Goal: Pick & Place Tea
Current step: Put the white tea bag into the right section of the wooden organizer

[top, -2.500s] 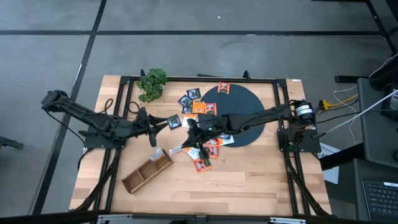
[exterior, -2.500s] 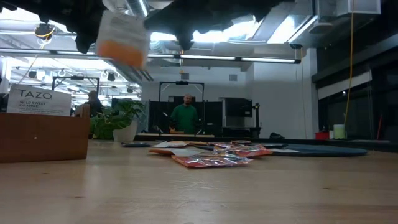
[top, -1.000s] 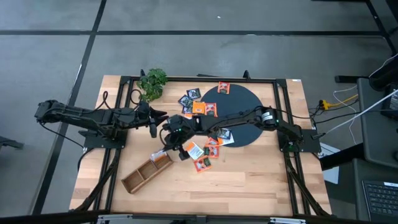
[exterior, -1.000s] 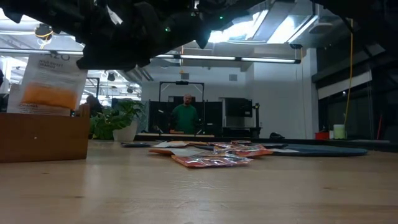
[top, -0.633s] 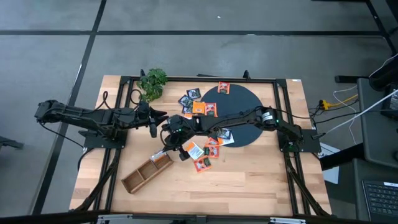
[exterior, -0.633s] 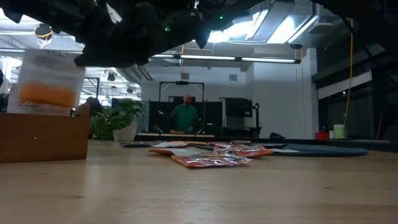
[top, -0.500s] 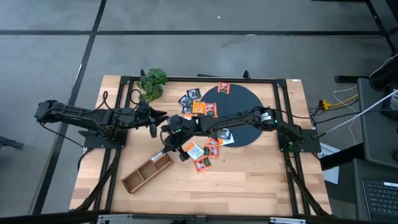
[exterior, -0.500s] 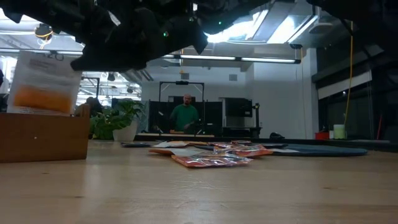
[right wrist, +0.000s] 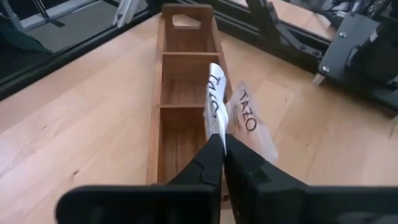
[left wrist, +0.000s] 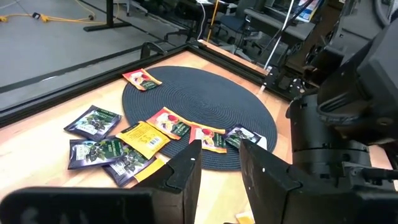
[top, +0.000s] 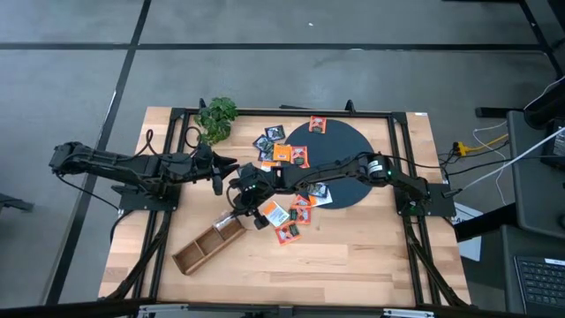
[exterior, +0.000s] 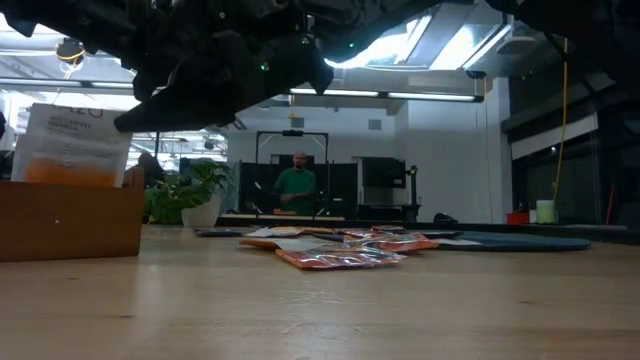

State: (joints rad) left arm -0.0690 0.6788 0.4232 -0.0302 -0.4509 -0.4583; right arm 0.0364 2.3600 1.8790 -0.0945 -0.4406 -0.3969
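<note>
A long wooden tray (top: 205,248) lies near the table's front left. My right gripper (right wrist: 222,140) reaches over its right end, shut on a white-and-orange tea sachet (right wrist: 214,102) that stands in the tray (exterior: 70,220). A second white sachet (right wrist: 250,123) leans in the tray beside it. Several more sachets (top: 290,216) lie loose on the wood and on the dark disc (top: 349,168). My left gripper (left wrist: 217,158) waits open over the table's left side (top: 228,168), with nothing between its fingers. My right gripper pinches the sachet's upper edge (right wrist: 216,129) between its two fingers, coming from above and the table's right, slanting down. The sachet stands upright below the fingers. Its lower part (exterior: 70,175) is behind the tray's wall.
A green plant (top: 216,117) stands at the far left corner. Dark sachets (left wrist: 99,146) lie left of the disc. Black frame rails run along the table's sides. Bare wood lies in front of the tray. A person stands far off in the room (exterior: 297,188).
The sachet in my right gripper has moved left and down into the tray, so less of its orange band shows above the wall. The gripper has come left and well down with it.
</note>
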